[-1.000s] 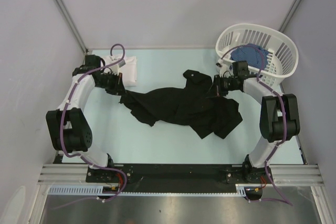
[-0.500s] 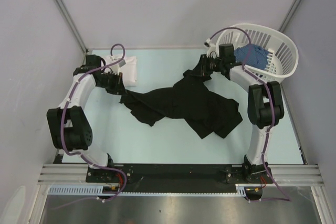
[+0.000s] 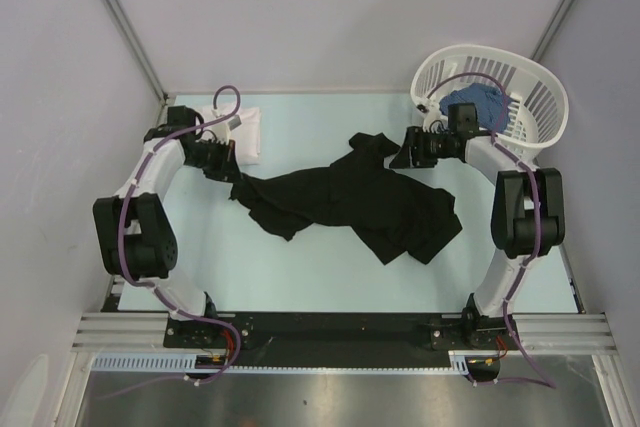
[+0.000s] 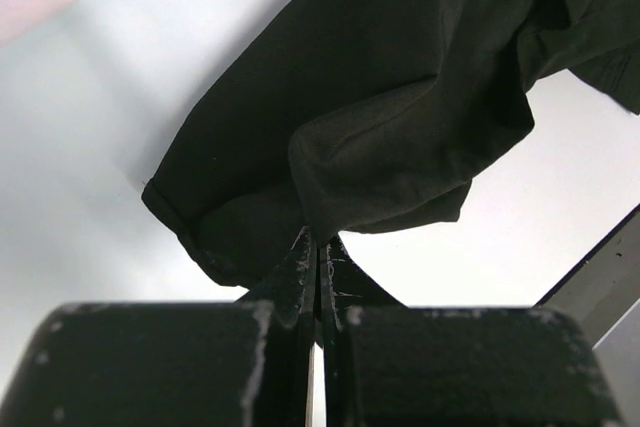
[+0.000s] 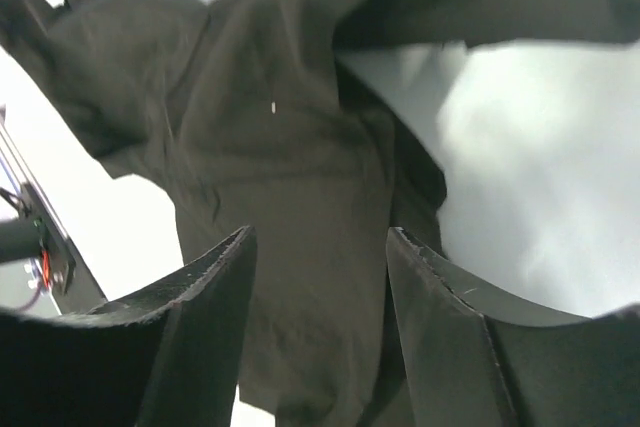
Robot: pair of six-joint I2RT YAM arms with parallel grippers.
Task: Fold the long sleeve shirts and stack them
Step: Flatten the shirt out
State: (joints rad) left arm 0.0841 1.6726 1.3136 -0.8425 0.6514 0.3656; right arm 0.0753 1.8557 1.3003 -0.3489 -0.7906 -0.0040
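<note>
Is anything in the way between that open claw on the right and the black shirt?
Nothing visible. The right gripper is open, with the black shirt lying straight ahead of it; the white basket sits behind that arm, out of the path.

It was a robotics lab test cell: two white-and-black robot arms [image 3: 135, 237] trailing purple cables [image 3: 224, 88] were bolted to an aluminium rail [image 3: 120, 330] at the edge of a pale tabletop [image 3: 300, 272] boxed in by plain grey panels [image 3: 330, 17].

White slatted basket [image 3: 543, 115] far right, blue cloth [image 3: 478, 102] inside, pale tabletop [image 3: 300, 262]
</note>
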